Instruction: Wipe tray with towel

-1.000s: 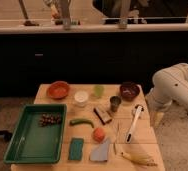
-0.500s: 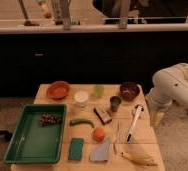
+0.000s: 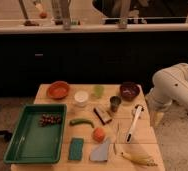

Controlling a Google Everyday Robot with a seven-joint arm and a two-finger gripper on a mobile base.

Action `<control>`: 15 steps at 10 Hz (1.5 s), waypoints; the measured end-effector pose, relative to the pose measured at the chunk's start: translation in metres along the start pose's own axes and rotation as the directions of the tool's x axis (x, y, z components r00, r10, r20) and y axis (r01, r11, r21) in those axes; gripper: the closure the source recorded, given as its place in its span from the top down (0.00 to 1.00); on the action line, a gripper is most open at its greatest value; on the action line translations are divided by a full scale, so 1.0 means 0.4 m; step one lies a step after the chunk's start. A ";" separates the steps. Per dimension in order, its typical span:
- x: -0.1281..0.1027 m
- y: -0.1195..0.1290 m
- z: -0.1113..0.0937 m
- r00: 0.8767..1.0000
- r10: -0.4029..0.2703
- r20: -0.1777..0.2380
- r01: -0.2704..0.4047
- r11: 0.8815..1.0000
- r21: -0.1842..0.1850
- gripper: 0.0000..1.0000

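Wiping not yet begun; the towel (image 3: 101,151) lies untouched on the table.
It sits at four o'clock of the tray (image 3: 31,142), just past a sponge (image 3: 76,148). The gripper (image 3: 157,119), spread and empty, hangs well apart at the table's three o'clock edge.

White utensil (image 3: 134,124) lies between hand (image 3: 157,118) (right of table (image 3: 148,146)) and towel (image 3: 101,151).

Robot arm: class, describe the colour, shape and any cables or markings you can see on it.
The arm is off-white, built of thick rounded, tube-like segments with bulbous joints. No cables are visible, but there are small dark dots along the segments. Its gripper, pale like the arm, hangs beside the table's right edge.
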 end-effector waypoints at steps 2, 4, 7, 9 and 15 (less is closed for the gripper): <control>0.000 0.000 0.000 1.000 0.000 0.000 0.000 1.000 0.000 0.80; 0.000 0.000 0.000 1.000 0.001 0.001 -0.001 1.000 0.003 0.80; -0.009 0.037 -0.001 0.994 0.100 0.043 -0.101 0.995 0.012 0.80; -0.049 0.062 0.004 0.993 0.101 0.065 -0.101 0.995 0.003 0.80; -0.183 0.152 0.044 0.991 0.000 0.136 -0.001 1.000 0.009 0.80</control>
